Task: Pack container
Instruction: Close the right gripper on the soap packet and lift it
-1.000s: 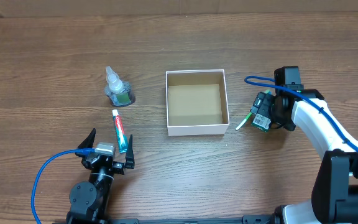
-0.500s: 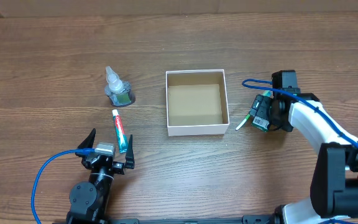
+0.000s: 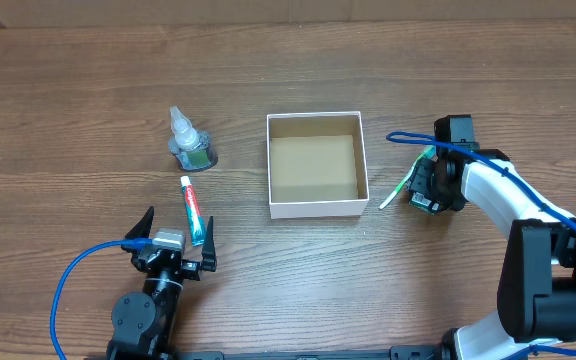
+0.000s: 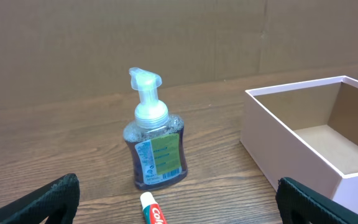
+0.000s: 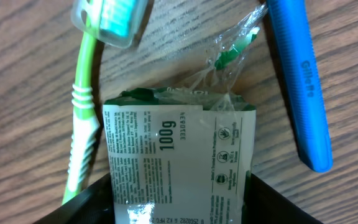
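Flanking the green packet [image 5: 179,155] right of the container [image 3: 316,208], the right gripper [image 5: 179,202] cannot be confirmed clamped. The neighbouring toothbrush [image 5: 84,130] may be dragged along.

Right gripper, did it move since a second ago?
Yes, a little. In the overhead view the right gripper has lowered slightly toward the table; the white box stayed put. It hangs over the green packet.

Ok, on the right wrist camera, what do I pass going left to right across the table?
Left to right: green toothbrush with a clear cap over its head → green-and-white plastic packet printed 100g → blue plastic handle.
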Motion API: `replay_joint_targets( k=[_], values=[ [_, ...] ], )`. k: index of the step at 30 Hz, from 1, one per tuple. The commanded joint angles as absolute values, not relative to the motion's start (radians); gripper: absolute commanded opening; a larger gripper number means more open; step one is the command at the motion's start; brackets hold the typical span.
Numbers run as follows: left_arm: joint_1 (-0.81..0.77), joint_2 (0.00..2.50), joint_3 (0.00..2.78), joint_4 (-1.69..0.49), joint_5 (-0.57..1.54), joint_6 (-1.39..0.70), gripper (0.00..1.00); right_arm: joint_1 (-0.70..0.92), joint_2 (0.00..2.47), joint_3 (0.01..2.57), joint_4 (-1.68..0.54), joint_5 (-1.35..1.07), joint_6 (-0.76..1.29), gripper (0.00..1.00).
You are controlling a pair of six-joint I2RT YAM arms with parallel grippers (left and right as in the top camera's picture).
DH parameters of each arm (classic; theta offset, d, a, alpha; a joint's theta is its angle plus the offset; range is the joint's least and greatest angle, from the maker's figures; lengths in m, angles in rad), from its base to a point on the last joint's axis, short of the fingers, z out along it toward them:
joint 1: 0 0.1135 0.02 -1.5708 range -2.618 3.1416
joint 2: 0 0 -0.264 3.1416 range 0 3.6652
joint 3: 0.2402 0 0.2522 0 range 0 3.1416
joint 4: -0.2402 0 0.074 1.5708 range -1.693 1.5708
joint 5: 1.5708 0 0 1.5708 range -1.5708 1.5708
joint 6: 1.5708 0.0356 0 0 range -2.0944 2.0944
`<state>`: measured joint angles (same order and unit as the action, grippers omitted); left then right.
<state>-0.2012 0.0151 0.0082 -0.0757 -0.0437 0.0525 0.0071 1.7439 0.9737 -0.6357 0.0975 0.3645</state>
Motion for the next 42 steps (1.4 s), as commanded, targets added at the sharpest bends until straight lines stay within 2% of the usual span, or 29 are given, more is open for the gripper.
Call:
replay_joint_targets(
  k=[1,7,10,15,17,20,23,29,31,42],
  values=[
    [-0.197,0.005,0.005,-0.073,-0.033,0.064,1.0,0.004,1.745,0.982,-0.652,0.113,0.362,0.57],
    [-0.197,0.005,0.005,-0.073,-0.033,0.064,1.0,0.004,1.745,0.983,-0.657,0.133,0.363,0.56],
    [-0.197,0.005,0.005,-0.073,-0.033,0.064,1.0,0.004,1.745,0.982,-0.664,0.159,0.362,0.72],
    [-0.197,0.005,0.005,-0.073,-0.033,0.064,1.0,0.004,1.745,0.969,-0.656,0.164,0.363,0.78],
    [-0.197,0.005,0.005,-0.073,-0.032,0.064,1.0,0.004,1.745,0.969,-0.657,0.164,0.363,0.74],
    [-0.197,0.005,0.005,-0.073,-0.033,0.064,1.0,0.004,1.745,0.968,-0.661,0.157,0.363,0.54],
    [-0.197,0.005,0.005,-0.073,-0.033,0.064,1.0,0.004,1.745,0.969,-0.667,0.149,0.363,0.42],
    [-0.197,0.005,0.005,-0.073,-0.033,0.064,1.0,0.004,1.735,1.05,-0.763,0.162,0.362,0.41],
    [-0.197,0.005,0.005,-0.073,-0.033,0.064,1.0,0.004,1.723,1.103,-0.814,0.173,0.363,0.43],
    [-0.197,0.005,0.005,-0.073,-0.033,0.064,1.0,0.099,1.664,1.596,-1.219,0.163,0.363,0.44]
  ],
)
